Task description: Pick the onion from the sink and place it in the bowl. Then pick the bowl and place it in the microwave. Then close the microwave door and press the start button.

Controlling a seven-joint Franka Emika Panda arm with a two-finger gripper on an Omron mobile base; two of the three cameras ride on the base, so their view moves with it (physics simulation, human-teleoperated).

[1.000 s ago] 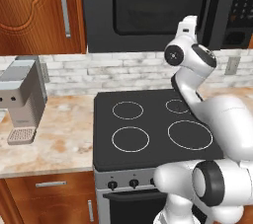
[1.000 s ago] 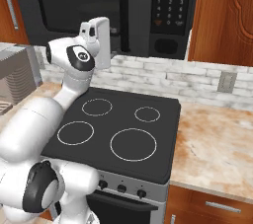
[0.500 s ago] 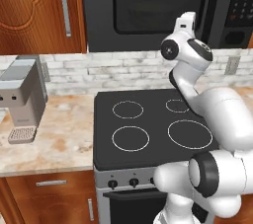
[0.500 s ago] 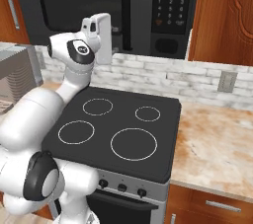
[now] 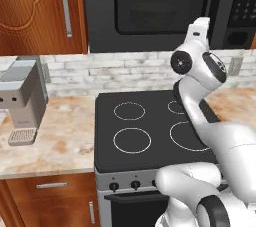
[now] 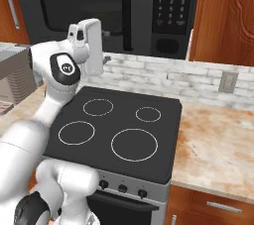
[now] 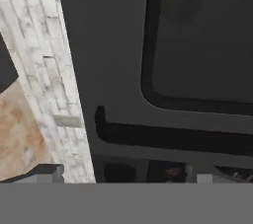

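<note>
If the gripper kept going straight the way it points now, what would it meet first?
Most likely the microwave door: the hand view looks onto its black face, with the long bar handle just ahead of the gripper. Exact depth is unclear, so the handle might be touched first.

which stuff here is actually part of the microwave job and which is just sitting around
Part of the job:
- microwave
- microwave door, shut
- door handle
- keypad panel
- hand, raised by the door

Just sitting around:
- stovetop
- coffee machine
- wall outlet
- wooden cabinets
</note>
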